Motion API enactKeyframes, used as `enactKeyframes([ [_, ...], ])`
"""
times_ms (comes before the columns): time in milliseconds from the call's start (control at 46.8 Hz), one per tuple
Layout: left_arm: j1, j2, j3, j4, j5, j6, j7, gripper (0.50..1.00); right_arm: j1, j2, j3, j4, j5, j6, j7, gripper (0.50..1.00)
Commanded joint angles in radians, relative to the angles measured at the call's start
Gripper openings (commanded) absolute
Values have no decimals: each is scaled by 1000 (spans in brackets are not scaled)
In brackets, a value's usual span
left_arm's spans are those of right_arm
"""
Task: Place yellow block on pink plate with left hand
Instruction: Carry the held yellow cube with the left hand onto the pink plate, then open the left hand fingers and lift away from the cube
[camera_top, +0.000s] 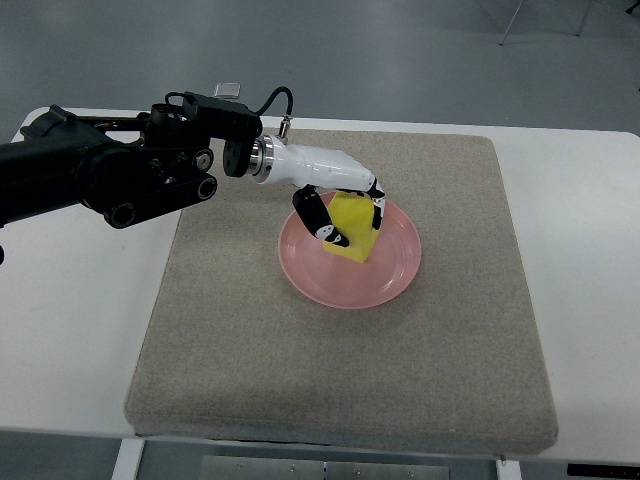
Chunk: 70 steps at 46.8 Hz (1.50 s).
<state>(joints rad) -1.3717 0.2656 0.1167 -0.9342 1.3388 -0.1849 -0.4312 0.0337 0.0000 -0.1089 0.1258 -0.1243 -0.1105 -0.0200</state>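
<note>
One view only, looking steeply down from the robot's side at mid range onto a grey mat on a white table, floor beyond.

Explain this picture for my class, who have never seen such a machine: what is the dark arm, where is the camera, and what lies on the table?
The camera looks steeply down from the robot's own side. The dark arm entering from the left ends in the left hand, white with black-tipped fingers. Those fingers are curled around a yellow block, which is over a pink plate. The plate lies on a grey mat covering a white table. The other arm is out of view.
</note>
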Motion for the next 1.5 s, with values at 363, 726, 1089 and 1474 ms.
enactKeyframes([
  [363, 6, -26, 5, 9, 40, -7, 2, 500, 0, 0, 0, 0, 0, 0, 0, 924],
  [726, 20, -13, 6, 9, 77, -7, -23, 726, 0, 0, 0, 0, 0, 0, 0, 924],
  [1089, 22, -12, 3, 14, 74, -10, -24, 842, 0, 0, 0, 0, 0, 0, 0, 924],
  [1474, 8, 32, -6, 18, 57, -8, -27, 881, 0, 0, 0, 0, 0, 0, 0, 924],
])
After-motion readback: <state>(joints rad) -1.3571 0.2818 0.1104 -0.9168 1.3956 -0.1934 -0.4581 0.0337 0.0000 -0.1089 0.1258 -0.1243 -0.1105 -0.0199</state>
